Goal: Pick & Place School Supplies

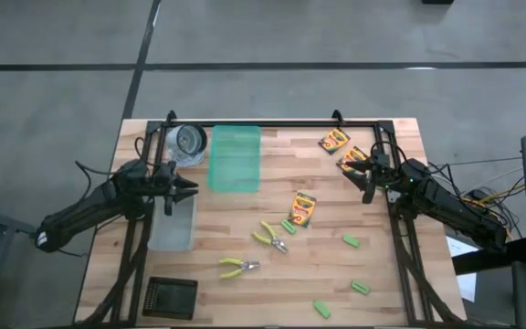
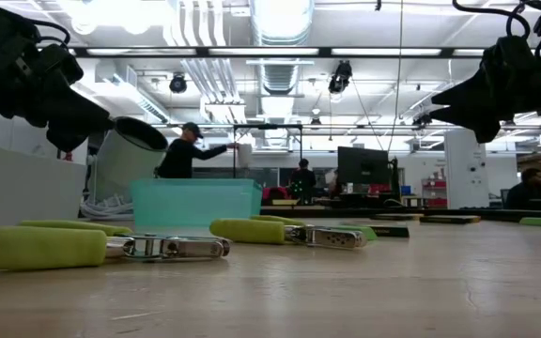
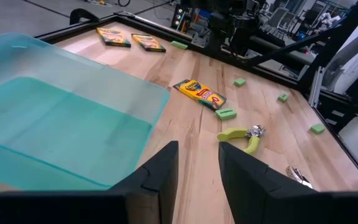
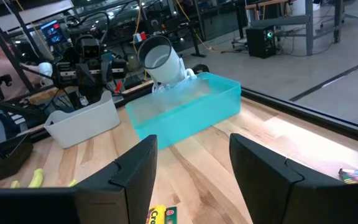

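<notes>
While both my grippers hung open and empty, right gripper [image 1: 366,175] beside two crayon boxes [image 1: 353,157], I judged a straight descent over the nearer box best.

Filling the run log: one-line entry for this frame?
left hand: open, empty, above clear bin | right hand: open, empty, near crayon boxes | pliers, green blocks: on table, untouched
</notes>
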Available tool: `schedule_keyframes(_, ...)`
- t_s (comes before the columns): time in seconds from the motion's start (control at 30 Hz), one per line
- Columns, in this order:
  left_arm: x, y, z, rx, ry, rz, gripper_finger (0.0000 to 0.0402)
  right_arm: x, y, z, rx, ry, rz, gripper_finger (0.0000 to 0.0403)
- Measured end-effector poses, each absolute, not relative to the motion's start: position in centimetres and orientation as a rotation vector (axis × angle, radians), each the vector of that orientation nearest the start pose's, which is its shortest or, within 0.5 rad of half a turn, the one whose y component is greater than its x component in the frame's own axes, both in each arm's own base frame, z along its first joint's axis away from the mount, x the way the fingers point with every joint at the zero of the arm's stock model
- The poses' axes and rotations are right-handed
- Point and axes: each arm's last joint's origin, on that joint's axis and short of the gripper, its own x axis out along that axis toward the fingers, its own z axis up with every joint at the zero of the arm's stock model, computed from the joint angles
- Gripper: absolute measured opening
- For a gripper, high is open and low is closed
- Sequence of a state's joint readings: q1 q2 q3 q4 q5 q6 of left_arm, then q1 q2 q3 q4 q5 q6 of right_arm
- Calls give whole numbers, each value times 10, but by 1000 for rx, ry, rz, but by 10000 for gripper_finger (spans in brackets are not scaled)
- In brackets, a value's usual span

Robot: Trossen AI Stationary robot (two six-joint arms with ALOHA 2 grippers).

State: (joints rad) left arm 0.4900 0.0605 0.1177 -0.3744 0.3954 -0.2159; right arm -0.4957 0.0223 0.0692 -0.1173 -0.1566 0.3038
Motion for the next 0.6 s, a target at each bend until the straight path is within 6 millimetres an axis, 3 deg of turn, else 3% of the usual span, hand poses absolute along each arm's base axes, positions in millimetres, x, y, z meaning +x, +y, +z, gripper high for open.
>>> schedule_keyframes(0.17,82,32,164,-244,281,119,119,85,-41,174,323,15,-347,196)
schedule_keyframes(0.6,84,33,168,-270,227,125,119,85,-41,174,323,15,-347,196)
